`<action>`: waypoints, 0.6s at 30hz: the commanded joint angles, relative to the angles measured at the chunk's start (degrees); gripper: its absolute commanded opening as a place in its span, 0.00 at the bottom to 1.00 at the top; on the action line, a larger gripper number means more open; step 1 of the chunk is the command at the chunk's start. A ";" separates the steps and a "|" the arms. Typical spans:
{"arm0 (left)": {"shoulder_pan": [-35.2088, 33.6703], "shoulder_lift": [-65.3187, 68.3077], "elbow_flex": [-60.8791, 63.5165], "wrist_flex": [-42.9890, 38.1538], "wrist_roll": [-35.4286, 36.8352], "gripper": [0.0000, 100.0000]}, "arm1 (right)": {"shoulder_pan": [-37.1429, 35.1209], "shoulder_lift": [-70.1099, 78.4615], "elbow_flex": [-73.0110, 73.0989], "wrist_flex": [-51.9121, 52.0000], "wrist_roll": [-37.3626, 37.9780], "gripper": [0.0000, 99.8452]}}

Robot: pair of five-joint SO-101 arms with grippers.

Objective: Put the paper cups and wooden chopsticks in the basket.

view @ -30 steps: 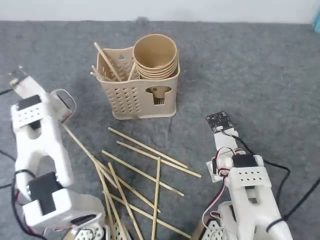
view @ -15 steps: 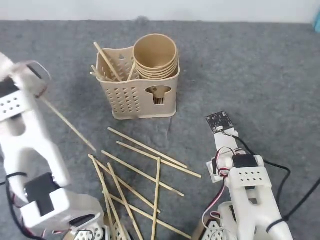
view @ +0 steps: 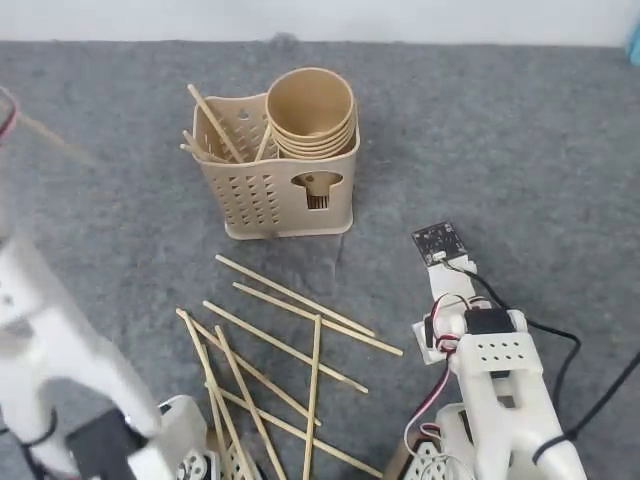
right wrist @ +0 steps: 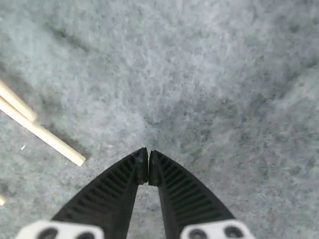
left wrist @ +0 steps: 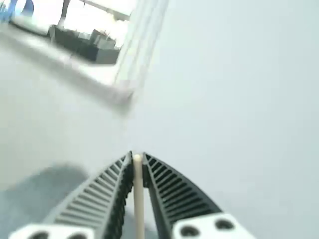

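A beige perforated basket [view: 275, 195] stands at the back middle of the grey carpet. It holds a stack of paper cups [view: 310, 105] and a few wooden chopsticks [view: 215, 125]. Several loose chopsticks [view: 285, 345] lie scattered in front of it. My left gripper [left wrist: 136, 158] is shut on one chopstick [left wrist: 138, 199] and is raised high, facing a pale wall. In the high view that chopstick [view: 55, 140] is a faint streak at the far left. My right gripper [right wrist: 148, 164] is shut with nothing in it, low over bare carpet near two chopstick ends [right wrist: 45, 137].
The left arm [view: 40, 320] rises along the left edge of the high view. The right arm [view: 495, 370] sits at the front right with its cables. Bare carpet lies to the right of and behind the basket.
The left arm has swung up and to the left, lifting the held chopstick off the carpet and well above the table. The right arm has not moved.
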State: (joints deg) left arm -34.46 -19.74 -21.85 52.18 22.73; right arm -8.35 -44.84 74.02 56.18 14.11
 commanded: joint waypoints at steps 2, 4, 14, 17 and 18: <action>8.26 -5.01 -1.89 -5.80 -0.53 0.01 | 0.04 0.13 -0.26 -0.92 0.97 0.02; 13.19 -5.01 -1.89 -7.38 -0.53 0.01 | 0.04 0.13 -0.26 -0.92 0.97 0.02; 30.07 -4.84 11.56 -23.82 -14.77 0.01 | 0.13 0.13 -0.26 -0.92 0.97 0.02; 32.70 -5.36 17.71 -23.82 -18.29 0.01 | 0.13 0.13 -0.26 -0.92 0.97 0.02; 32.97 -5.36 19.12 -23.82 -18.64 0.01 | 0.13 0.13 -0.26 -0.92 0.97 0.02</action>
State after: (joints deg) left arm -4.13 -23.25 -6.02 29.93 6.55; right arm -8.35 -44.84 74.02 56.18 14.11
